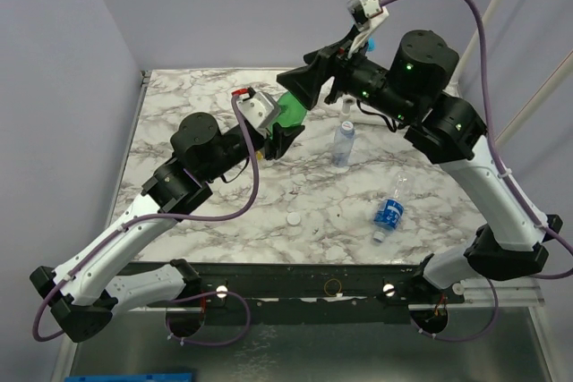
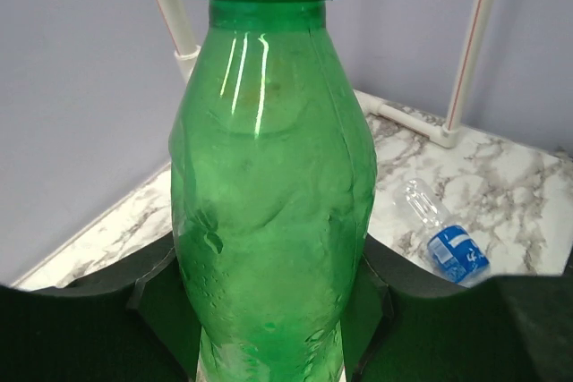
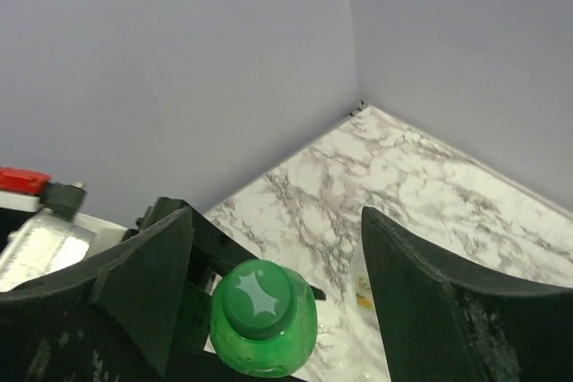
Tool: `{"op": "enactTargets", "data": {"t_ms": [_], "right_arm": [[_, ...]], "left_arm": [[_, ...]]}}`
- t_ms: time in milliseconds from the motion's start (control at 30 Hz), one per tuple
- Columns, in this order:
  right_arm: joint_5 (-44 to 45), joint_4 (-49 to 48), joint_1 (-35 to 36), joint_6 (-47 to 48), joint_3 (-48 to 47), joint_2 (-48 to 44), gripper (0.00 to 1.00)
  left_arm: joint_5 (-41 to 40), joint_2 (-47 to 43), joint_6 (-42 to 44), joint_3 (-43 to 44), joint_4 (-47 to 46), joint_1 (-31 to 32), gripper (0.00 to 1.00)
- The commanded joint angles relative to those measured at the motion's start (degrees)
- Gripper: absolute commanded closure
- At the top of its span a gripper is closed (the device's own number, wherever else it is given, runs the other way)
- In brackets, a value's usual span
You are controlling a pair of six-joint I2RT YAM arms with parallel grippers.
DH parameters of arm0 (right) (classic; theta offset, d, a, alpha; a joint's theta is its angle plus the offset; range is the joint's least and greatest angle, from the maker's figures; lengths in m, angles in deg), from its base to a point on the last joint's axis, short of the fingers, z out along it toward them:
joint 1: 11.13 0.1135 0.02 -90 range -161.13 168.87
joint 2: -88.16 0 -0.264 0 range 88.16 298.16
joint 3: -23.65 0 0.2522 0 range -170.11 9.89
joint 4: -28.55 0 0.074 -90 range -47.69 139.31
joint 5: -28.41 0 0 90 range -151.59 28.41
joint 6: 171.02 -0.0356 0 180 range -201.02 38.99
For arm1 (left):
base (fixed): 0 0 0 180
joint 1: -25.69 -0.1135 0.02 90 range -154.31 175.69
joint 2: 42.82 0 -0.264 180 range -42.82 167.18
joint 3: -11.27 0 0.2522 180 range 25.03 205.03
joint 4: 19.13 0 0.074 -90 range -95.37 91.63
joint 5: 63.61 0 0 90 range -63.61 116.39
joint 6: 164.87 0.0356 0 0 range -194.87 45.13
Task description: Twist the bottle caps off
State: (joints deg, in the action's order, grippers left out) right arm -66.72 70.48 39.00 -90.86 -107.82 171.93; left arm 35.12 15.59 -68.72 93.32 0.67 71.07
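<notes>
While the left wrist view shows the left fingers clenched on the green bottle, only the right wrist view shows the right fingers released, flanking its green cap.

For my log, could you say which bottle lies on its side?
The blue-labelled bottle at front right; the other clear bottle stands upright, the green bottle is gripped.

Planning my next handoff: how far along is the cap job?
Done: a loose white cap lies on the table, so at least one bottle seems opened. In hand: the left gripper holds the green bottle; its green cap is on, inside the open right gripper. Left: that cap, the standing small bottle's cap, plus possibly the lying small bottle, whose cap I cannot make out.
</notes>
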Motion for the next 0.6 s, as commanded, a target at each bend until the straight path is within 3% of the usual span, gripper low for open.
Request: {"op": "enactTargets", "data": {"t_ms": [0, 167, 433, 567], "right_arm": [[4.84, 3.51, -0.03, -1.64, -0.33, 1.22, 0.25], [5.84, 2.3, -0.03, -2.09, 0.98, 0.91, 0.4], [1.53, 0.6, -0.03, -2.58, 2.55, 0.14, 0.89], [-6.69, -0.95, -0.03, 0.01, 3.25, -0.86, 1.0]], "left_arm": [[-6.25, -0.32, 1.38, -0.09, -3.24, -0.21, 1.0], [-6.1, -0.58, 0.92, -0.44, -3.32, -0.19, 1.0], [-4.35, -0.83, -0.66, -0.44, -3.23, -0.15, 1.0], [3.38, -2.24, -5.8, -0.02, -3.45, -0.16, 1.0]]}}
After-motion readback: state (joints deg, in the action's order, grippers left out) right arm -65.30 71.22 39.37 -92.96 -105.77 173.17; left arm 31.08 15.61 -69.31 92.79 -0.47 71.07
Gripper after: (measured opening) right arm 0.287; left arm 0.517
